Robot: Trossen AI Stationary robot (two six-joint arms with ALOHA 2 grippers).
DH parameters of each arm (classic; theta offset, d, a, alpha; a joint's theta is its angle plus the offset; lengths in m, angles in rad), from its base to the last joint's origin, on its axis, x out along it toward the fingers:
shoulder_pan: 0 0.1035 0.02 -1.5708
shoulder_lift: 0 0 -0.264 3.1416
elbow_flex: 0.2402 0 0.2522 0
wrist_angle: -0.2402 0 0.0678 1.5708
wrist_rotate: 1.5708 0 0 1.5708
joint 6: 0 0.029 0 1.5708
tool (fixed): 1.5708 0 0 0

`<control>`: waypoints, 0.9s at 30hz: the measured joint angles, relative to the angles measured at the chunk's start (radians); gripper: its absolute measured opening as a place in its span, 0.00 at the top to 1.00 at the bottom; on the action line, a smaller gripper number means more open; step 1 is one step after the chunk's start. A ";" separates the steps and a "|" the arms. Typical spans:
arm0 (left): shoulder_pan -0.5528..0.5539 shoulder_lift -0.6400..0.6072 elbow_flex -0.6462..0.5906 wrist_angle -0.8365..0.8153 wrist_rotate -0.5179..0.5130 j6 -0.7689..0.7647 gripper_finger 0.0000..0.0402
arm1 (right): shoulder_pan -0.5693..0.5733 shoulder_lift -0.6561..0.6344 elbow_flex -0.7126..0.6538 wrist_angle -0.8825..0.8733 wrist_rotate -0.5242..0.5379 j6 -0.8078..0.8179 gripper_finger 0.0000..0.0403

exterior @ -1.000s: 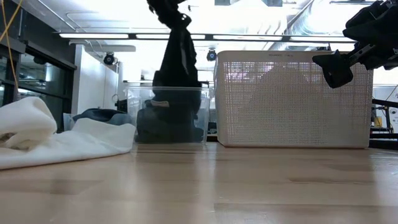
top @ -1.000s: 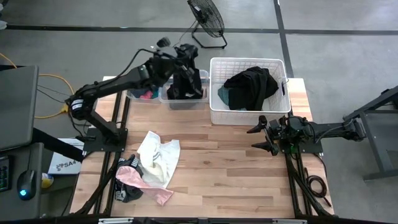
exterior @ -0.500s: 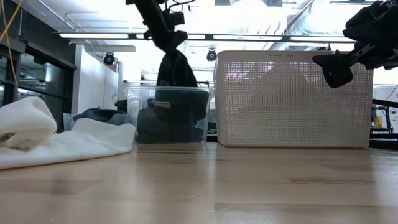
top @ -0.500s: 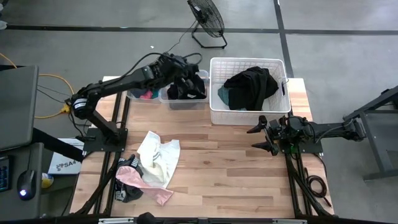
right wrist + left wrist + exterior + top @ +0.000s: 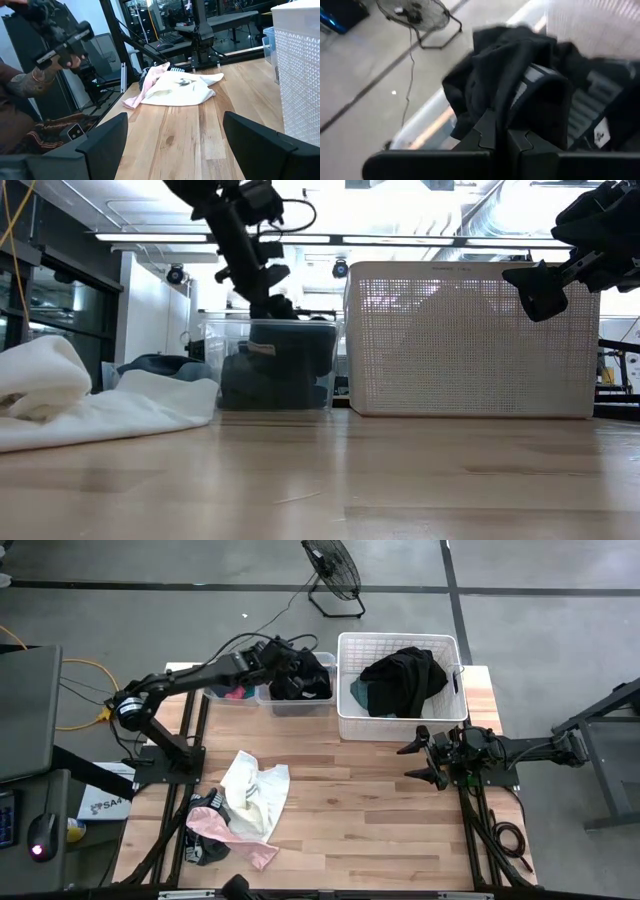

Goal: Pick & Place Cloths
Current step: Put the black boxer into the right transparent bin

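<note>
My left gripper is above the clear bin at the table's far edge, shut on a black cloth. Most of that cloth lies piled inside the bin. A white cloth, a pink one and a black waistband lie in a heap at the near left. My right gripper hovers open near the table's right side, in front of the white basket, with nothing between its fingers. My left gripper pinches a raised fold of the black cloth between its two shut fingers. The fingers slant down from the table's left. The cloth below them is slack and rests bunched in the clear bin.
The white slatted basket holds black and teal cloths. A second clear bin with pink and dark fabric stands left of the first. Bare wood lies between the heap and my right gripper. A fan stands on the floor beyond the table.
My left gripper has gone down toward the clear bin, tipping downward and rolling as it went. The black cloth, which hung long and straight below it, has sunk into the bin and bunched up there.
</note>
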 joint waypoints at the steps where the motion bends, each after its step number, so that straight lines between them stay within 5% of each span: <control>1: -0.001 0.000 -0.012 0.003 0.005 -0.010 1.00 | 0.000 0.000 0.000 0.000 0.000 0.000 0.21; 27: -0.002 0.135 -0.077 0.074 0.129 -0.088 1.00 | 0.000 0.000 0.000 0.000 0.000 0.000 0.21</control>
